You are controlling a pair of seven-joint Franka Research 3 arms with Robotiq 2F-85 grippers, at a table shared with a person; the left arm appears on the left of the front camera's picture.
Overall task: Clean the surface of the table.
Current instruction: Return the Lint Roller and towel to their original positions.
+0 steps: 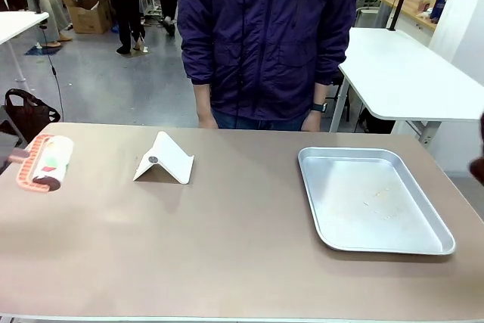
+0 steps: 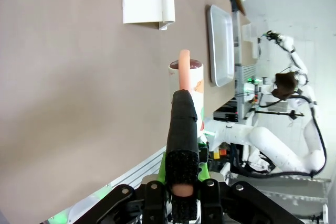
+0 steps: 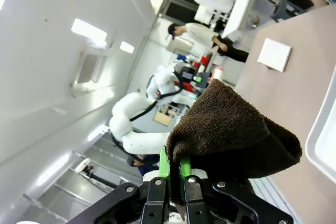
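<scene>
Lint roller (image 1: 45,162) at far left of the counter (image 1: 227,247), its salmon handle clamped in the left claw (image 2: 181,184) and its long axis running along the fingers. Drum is held above the brown top, so this arm is not yet touching the surface. White folded stand (image 1: 164,159) next, left of centre, then the metal tray (image 1: 446,243) on the right. Right claw (image 3: 175,174) is clenched on a dark brown cloth (image 3: 231,129), apparently held above the counter's right edge (contact unclear). Judgement: left arm nearer, sweep rightward toward the stand.
</scene>
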